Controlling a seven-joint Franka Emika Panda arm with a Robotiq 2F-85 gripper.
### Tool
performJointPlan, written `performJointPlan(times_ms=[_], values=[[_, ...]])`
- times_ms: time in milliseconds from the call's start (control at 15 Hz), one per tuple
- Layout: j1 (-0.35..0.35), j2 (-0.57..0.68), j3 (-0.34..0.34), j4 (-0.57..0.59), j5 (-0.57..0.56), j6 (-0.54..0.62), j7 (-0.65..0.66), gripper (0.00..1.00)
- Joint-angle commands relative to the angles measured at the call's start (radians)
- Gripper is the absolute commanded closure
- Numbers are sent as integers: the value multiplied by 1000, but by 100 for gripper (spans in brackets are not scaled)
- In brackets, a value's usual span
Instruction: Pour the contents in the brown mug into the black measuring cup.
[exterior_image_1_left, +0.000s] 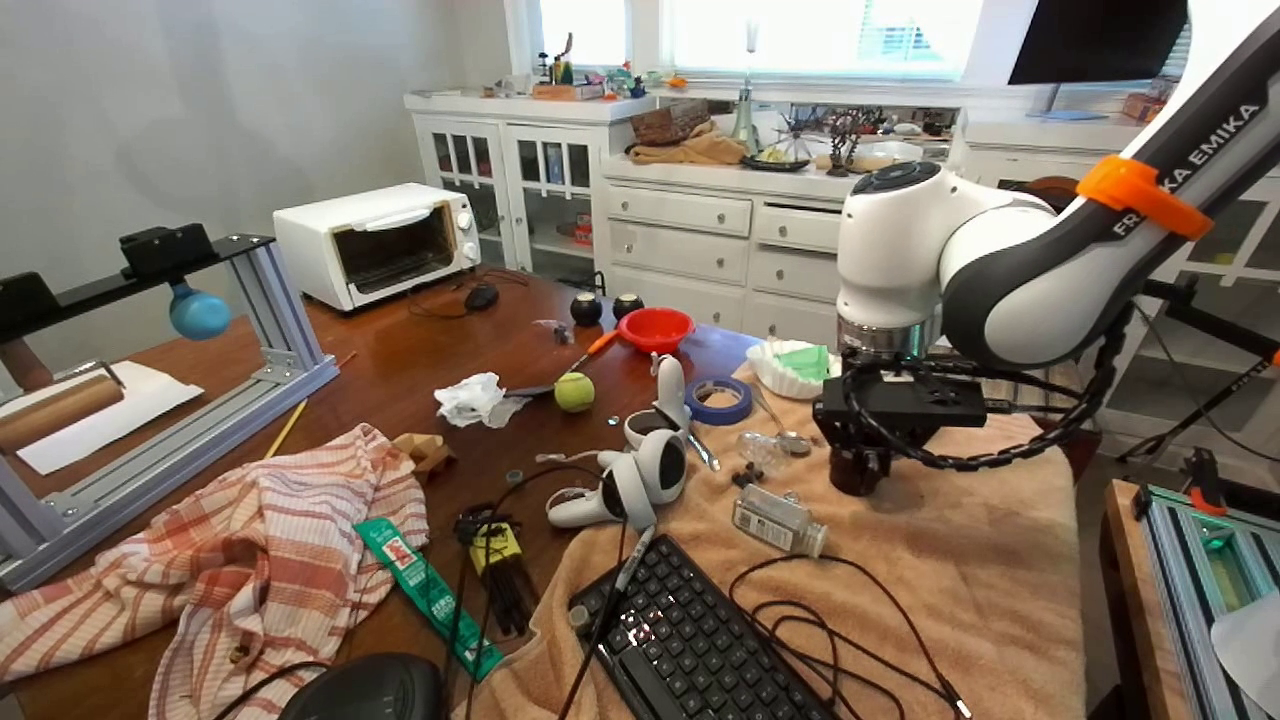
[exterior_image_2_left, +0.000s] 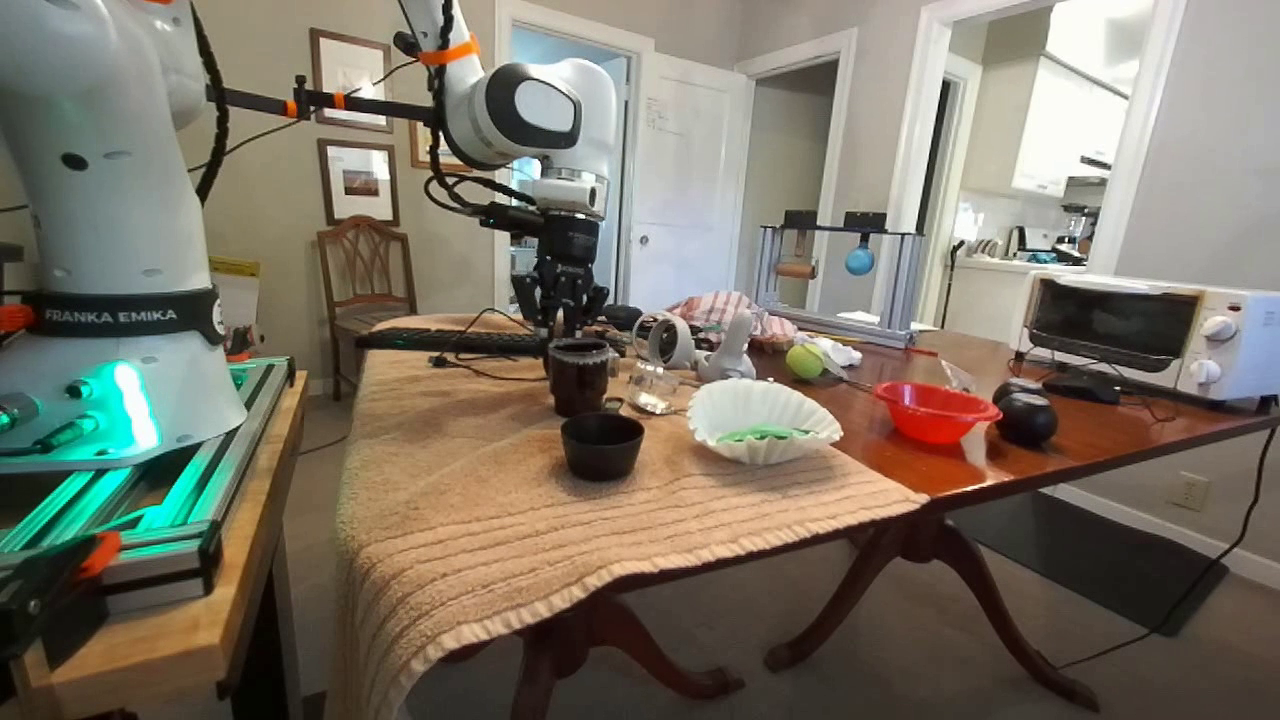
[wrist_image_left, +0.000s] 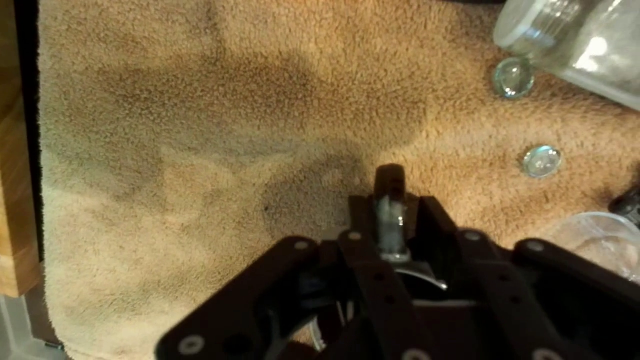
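The brown mug (exterior_image_2_left: 580, 385) stands upright on the tan towel, dark and taller than wide. In the wrist view its handle (wrist_image_left: 390, 180) points away from the mug body, between my fingertips. My gripper (wrist_image_left: 392, 207) is closing around that handle, a fingertip on each side. Coming straight down, the gripper (exterior_image_2_left: 572, 325) sits at the far side of the mug in an exterior view. The low black measuring cup (exterior_image_2_left: 602, 448) is just in front of it there, apart from the mug. Too dark to make out are the mug's contents. In an exterior view the brown mug (exterior_image_1_left: 855, 475) shows partly under my gripper.
Beside the mug lie a clear bottle (exterior_image_1_left: 780, 520) and a clear cup (exterior_image_2_left: 653, 388). A white fluted bowl (exterior_image_2_left: 720, 420) with green stuff is near the measuring cup. Glass pebbles (wrist_image_left: 542, 161) dot the towel (exterior_image_2_left: 430, 520). The keyboard (exterior_image_1_left: 690, 640) and white controllers (exterior_image_1_left: 640, 475) lie farther off.
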Motion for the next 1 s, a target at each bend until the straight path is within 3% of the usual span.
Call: performJointPlan(times_ms=[0, 67, 267, 533, 667, 933], values=[[27, 28, -17, 31, -43, -36, 38, 97], [31, 31, -18, 33, -45, -38, 37, 100], [38, 21, -15, 28, -15, -45, 5, 96], [46, -94, 5, -43, 86, -1, -175, 96], [46, -173, 5, -87, 164, 23, -289, 96], [59, -300, -32, -158, 468, 73, -574, 96]])
